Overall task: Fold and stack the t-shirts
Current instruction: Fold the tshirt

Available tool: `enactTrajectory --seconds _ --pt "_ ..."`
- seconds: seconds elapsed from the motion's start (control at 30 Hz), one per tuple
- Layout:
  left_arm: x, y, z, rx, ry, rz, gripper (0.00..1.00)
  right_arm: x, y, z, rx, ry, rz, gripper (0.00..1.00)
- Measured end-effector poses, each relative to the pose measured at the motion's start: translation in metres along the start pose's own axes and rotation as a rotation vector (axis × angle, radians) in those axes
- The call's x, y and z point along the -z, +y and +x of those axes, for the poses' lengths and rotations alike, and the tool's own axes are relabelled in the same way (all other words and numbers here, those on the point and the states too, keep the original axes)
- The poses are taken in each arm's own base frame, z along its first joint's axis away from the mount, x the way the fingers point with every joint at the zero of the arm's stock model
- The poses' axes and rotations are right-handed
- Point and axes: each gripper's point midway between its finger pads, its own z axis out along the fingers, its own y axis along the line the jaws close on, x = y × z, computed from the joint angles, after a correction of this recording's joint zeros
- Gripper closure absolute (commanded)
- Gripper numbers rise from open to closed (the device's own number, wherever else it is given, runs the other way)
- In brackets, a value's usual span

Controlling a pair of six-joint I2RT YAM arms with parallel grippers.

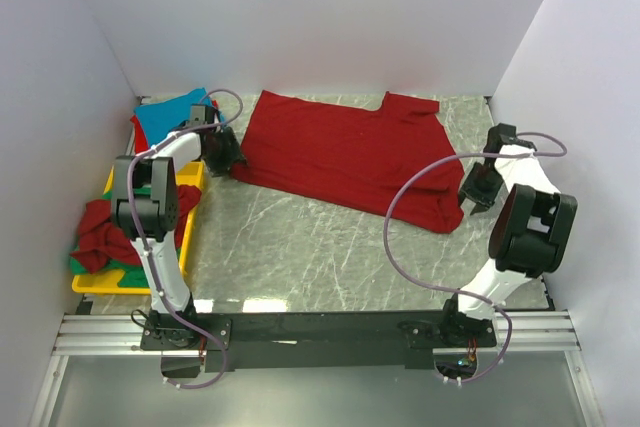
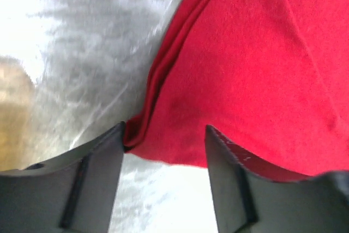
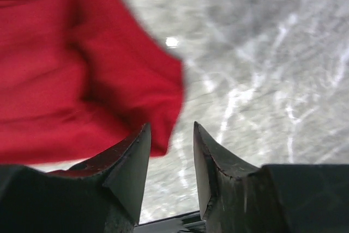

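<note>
A dark red t-shirt (image 1: 350, 152) lies spread flat across the back of the marble table (image 1: 300, 237). At its left corner is my left gripper (image 1: 228, 157), jaws open. In the left wrist view the left gripper (image 2: 166, 132) is open, with the hem (image 2: 163, 85) just past the fingertips. My right gripper (image 1: 478, 192) hangs open by the shirt's near right corner. In the right wrist view the right gripper (image 3: 171, 126) has that corner (image 3: 163, 107) beside its left finger (image 3: 128, 162). More t-shirts lie at the left: a turquoise one (image 1: 165, 119) and a crumpled red one (image 1: 100, 232) over a green one (image 1: 128, 274).
A yellow tray (image 1: 95, 285) at the table's left edge holds the heaped shirts. White walls close in the left, back and right sides. The arms' bases sit on a rail (image 1: 320, 332) along the near edge.
</note>
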Motion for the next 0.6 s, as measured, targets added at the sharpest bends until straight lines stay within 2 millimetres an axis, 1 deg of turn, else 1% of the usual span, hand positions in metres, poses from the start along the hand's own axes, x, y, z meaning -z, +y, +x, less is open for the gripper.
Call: enactTrajectory --seconds 0.13,0.23,0.3,0.4,0.5,0.57,0.6 --pt "0.010 -0.006 0.002 -0.008 0.006 -0.005 0.30 0.025 0.021 -0.016 -0.003 -0.063 -0.119 0.54" --pt "0.016 -0.026 -0.001 -0.036 -0.004 0.014 0.28 0.037 0.036 -0.033 -0.004 -0.100 -0.188 0.54" --pt "0.020 -0.048 -0.001 -0.072 -0.012 0.042 0.28 0.040 0.045 -0.042 -0.004 -0.112 -0.224 0.54" --pt "0.025 -0.087 0.001 -0.135 -0.028 0.097 0.27 0.034 0.055 -0.050 -0.006 -0.098 -0.261 0.54" --pt "0.027 -0.118 0.006 -0.184 -0.034 0.145 0.27 0.018 0.064 -0.048 -0.016 -0.048 -0.289 0.54" --pt "0.023 -0.132 0.012 -0.204 -0.023 0.168 0.28 0.006 0.068 -0.046 -0.024 -0.012 -0.303 0.54" --pt "0.019 -0.135 0.015 -0.208 -0.013 0.174 0.28 0.001 0.069 -0.044 -0.028 0.004 -0.304 0.54"
